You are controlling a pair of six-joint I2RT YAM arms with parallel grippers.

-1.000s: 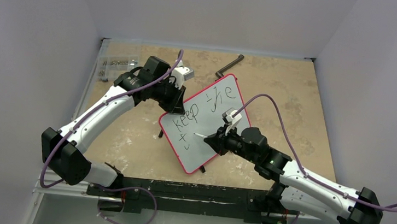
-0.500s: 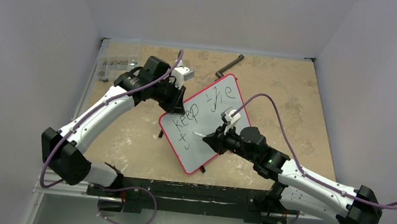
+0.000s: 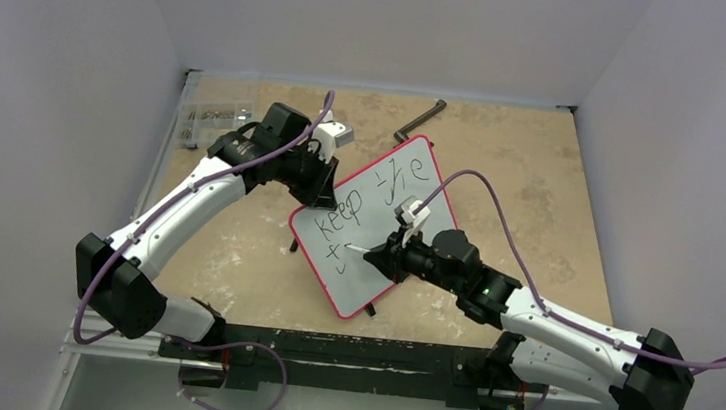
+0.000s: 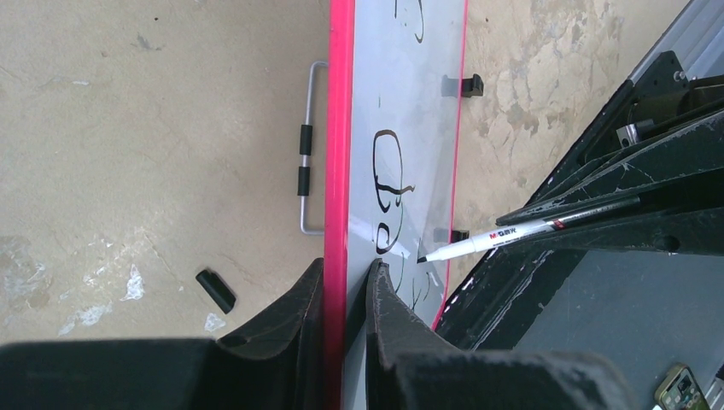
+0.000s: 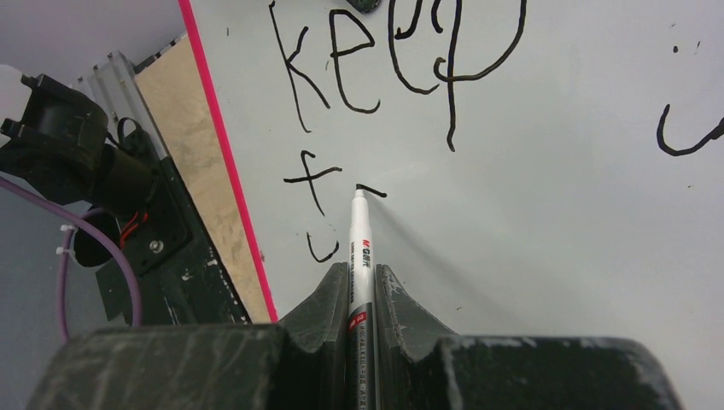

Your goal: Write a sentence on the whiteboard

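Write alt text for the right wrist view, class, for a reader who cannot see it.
The right gripper, shut on a white marker, holds its tip on the whiteboard at a short black stroke. The unfinished sentence shows "keep" above the tip, with an "f" to its left, near the board's red rim.

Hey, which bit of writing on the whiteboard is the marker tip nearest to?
The short dash right at the tip of the marker, beside the lone "f" on the second line; "keep" sits a line above, farther off.
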